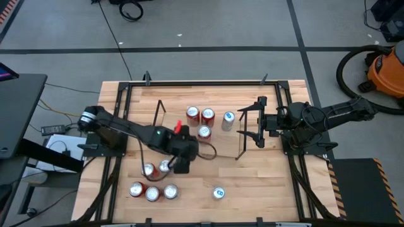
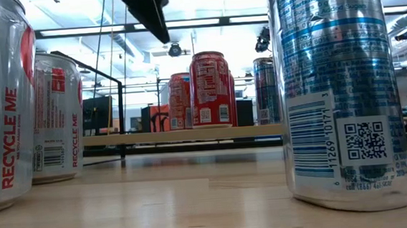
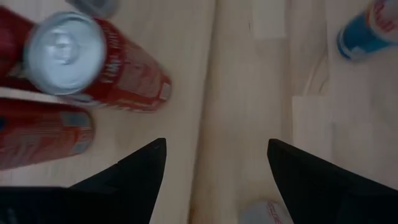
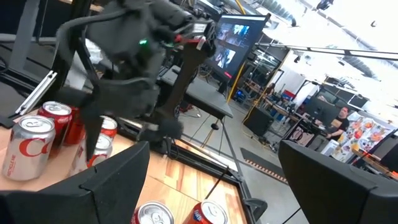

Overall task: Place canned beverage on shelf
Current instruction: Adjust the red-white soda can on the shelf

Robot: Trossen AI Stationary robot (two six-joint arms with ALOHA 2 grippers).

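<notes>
The shelf (image 1: 224,142) is a light-wood board with black wire frames at its short ends. Three red cans (image 1: 207,116) and a silver-blue can (image 1: 228,120) stand upright on it, also showing in the low view as cans (image 2: 210,88) on the shelf board (image 2: 148,138). My left gripper (image 1: 182,165) hangs open, slanting down, over bare table (image 3: 214,146), just right of a red can and a silver can, (image 3: 118,62). My right gripper (image 1: 252,124) is open and level beside the shelf's right frame, holding nothing.
Three more red-and-silver cans (image 1: 153,192) stand near the table's front left. A blue-and-silver can (image 1: 219,193), (image 2: 338,90) stands alone at the front centre. Black rails (image 1: 120,113) run along the tabletop's sides. An orange vacuum (image 1: 385,69) sits on the floor at the far right.
</notes>
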